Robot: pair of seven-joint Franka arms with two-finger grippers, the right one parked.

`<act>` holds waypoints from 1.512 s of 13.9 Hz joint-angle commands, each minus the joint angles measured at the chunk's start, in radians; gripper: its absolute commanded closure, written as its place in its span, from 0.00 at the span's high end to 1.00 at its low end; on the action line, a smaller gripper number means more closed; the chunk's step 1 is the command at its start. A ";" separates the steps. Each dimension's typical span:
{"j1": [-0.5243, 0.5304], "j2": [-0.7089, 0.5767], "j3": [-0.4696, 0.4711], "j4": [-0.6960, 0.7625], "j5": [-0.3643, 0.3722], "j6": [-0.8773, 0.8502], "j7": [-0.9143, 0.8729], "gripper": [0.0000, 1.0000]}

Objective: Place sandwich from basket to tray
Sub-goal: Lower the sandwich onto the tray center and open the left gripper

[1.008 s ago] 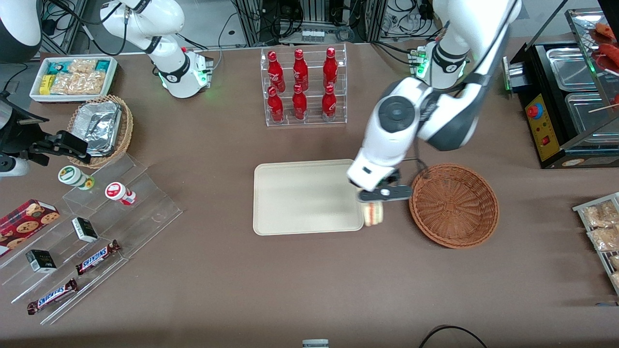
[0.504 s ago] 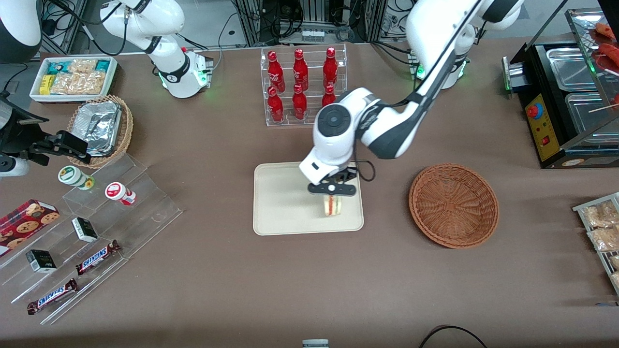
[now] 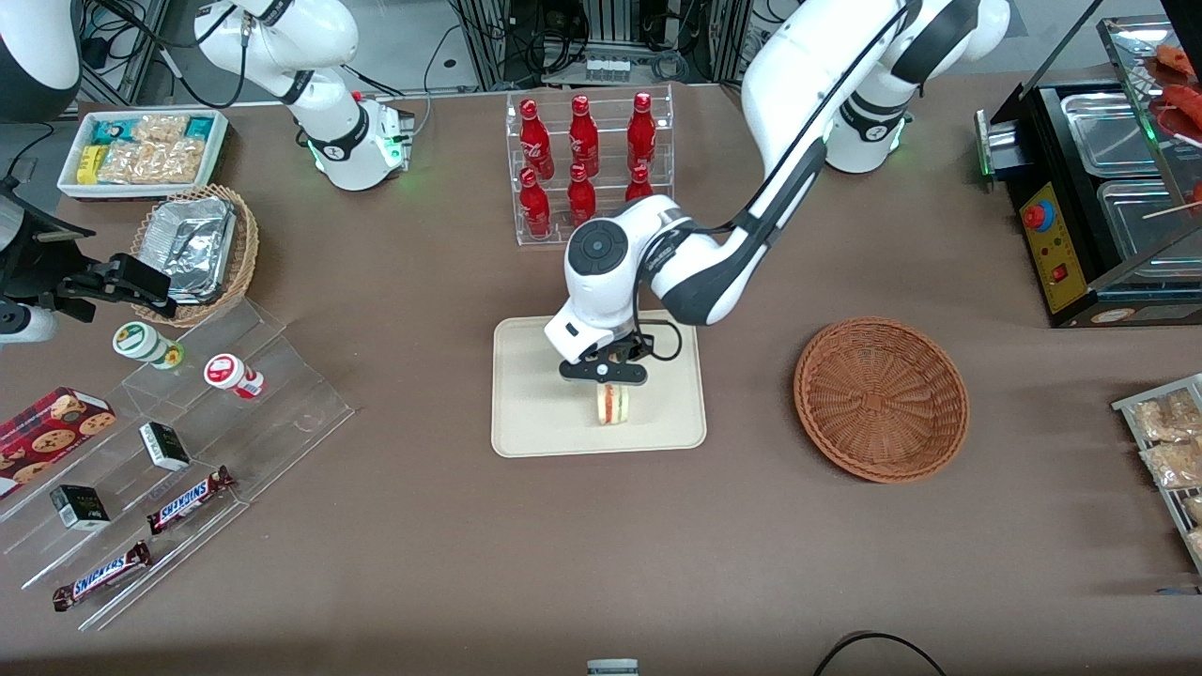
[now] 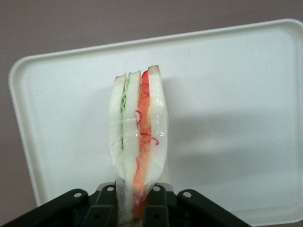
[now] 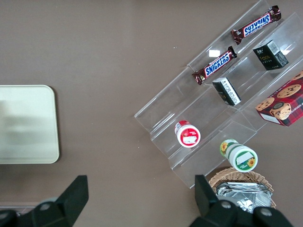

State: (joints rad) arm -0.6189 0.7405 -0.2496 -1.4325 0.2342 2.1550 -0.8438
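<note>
One sandwich (image 3: 612, 405) hangs from the gripper (image 3: 604, 374), its wrapped base clamped between the two black fingers (image 4: 154, 205) in the left wrist view. The wedge points down toward the tray (image 3: 526, 413), bread slices on edge, with the green filling layer on one side and the red on the other. From the front, the gripper and sandwich sit over the middle of the tray; whether the sandwich tip touches the tray surface cannot be told. The basket (image 3: 881, 398) rests on the table (image 3: 601, 554) well apart from the tray, toward the working arm's end. A clear rack of red bottles (image 3: 587, 167) stands farther from the front camera than the tray.
</note>
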 commanded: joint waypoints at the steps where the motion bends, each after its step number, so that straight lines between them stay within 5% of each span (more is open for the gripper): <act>1: -0.031 0.043 0.013 0.041 0.023 0.011 -0.044 0.00; 5: -0.058 0.068 0.018 0.041 0.028 0.026 -0.077 0.00; 6: -0.058 0.071 0.018 0.040 0.028 0.026 -0.077 0.14; 7: -0.059 0.076 0.018 0.040 0.030 0.025 -0.075 0.70; 8: -0.058 0.073 0.018 0.040 0.051 0.025 -0.070 0.99; 21: 0.042 -0.240 0.035 -0.057 0.028 -0.095 -0.190 1.00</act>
State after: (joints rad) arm -0.6211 0.6004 -0.2187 -1.3912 0.2702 2.0631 -1.0111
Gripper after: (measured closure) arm 0.000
